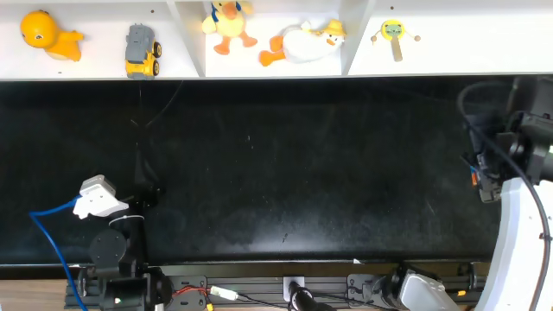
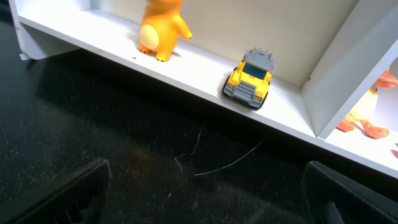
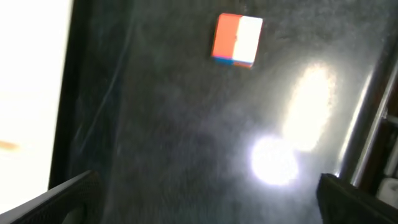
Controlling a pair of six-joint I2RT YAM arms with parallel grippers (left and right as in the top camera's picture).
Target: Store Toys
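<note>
Five toys sit in the white shelf (image 1: 432, 65) along the far edge: an orange dinosaur-like figure, a yellow truck (image 1: 142, 50), a plush yellow duck (image 1: 228, 22), a white duck (image 1: 302, 41) on its side and a small yellow-green toy (image 1: 393, 33) in the right compartment. One piece looks unstored: a red, white and blue cube (image 3: 237, 40) lying on the black surface (image 1: 302, 164), ahead of the right end effector (image 3: 205, 205), whose fingers stand wide apart with nothing between them. The left end effector (image 2: 205, 199), facing the truck's compartment, is likewise apart and empty. The step in hand is probably the right arm's pick of the cube. To do it well, centre the spread fingers over the cube, turn the wrist so they meet two flat opposite faces rather than corners, descend straight, and close only once the fingertips sit low beside it. A hard, smooth cube gripped on an edge could twist out.
</note>
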